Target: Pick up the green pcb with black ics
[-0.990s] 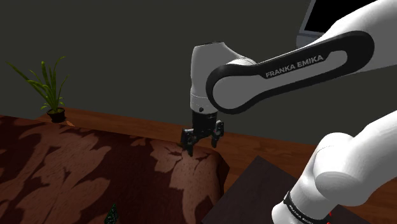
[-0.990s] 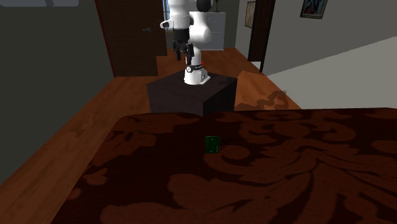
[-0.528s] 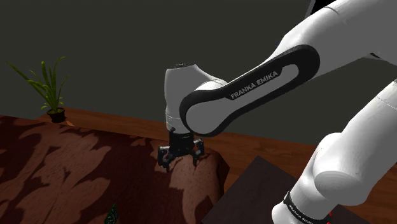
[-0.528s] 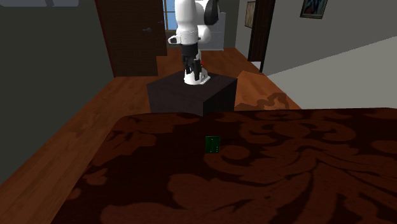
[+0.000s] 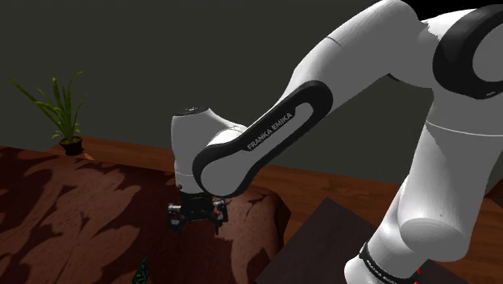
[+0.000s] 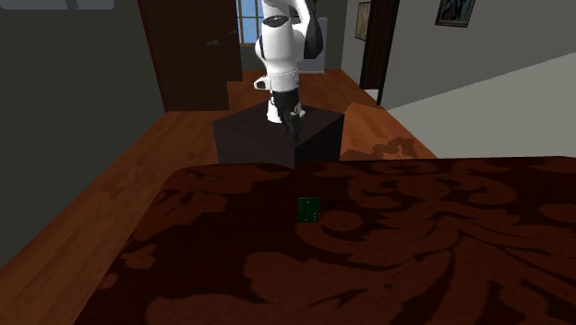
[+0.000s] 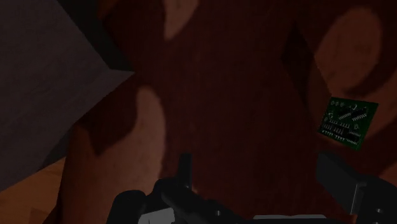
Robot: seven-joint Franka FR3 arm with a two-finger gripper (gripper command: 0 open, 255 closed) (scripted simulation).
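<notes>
While poised low over the dark red, leaf-patterned surface point(image 6: 415, 268), holds the all-black two-finger pincer point(image 5: 196, 219) spread apart, clasping nothing. Places the small green circuit board with black chips point(image 6: 308, 210) on that surface, at 6 o'clock from the pincer in the second exterior view, well apart. Looks nearly square, skewed to the fingers' line; probably calls for a wrist turn. Shows the white arm point(image 5: 266, 137) reaching forward, hand pointing down.

All three views were dim. In the shoulder view the white arm point(image 5: 266, 137) was the brightest thing, lit from above, with its underside shaded grey, and the wall point(image 5: 161, 48) behind stayed flat dark grey. In the second exterior view a window point(image 6: 247, 8) far back showed daylight blue and a pale wall point(image 6: 498, 92) at that view's right was well lit, while the patterned red-brown surface point(image 6: 369, 268) lay murky. The wrist view was darkest, yet the green pcb point(image 7: 347, 122) kept its colour.
</notes>
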